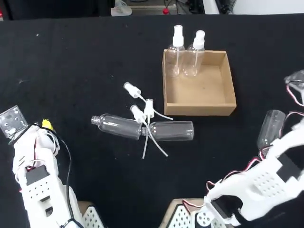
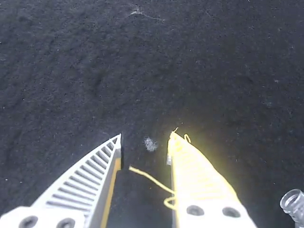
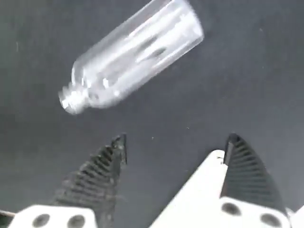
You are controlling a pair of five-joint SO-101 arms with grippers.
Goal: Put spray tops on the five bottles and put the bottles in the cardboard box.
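1. My right gripper [image 3: 176, 140] hangs open and empty just short of a loose bottle [image 3: 133, 57]. It lies uncapped on the black table [image 1: 71, 61], to the right of the cardboard box [image 1: 199, 108].
2. My left gripper [image 2: 145, 137] is parted too, holding nothing, low over bare cloth.
3. I judge the bottle light, slick and ready to roll. I'd pinch it across the mid-body, not the threaded neck.
4. Two capped bottles [image 1: 175, 59] stand in the box. Two bare bottles [image 1: 118, 126] lie mid-table among three spray tops [image 1: 149, 108].
5. The tops' thin tubes cross, so I can't sort them out. From the high view, the loose bottle's near end is hard to make out.
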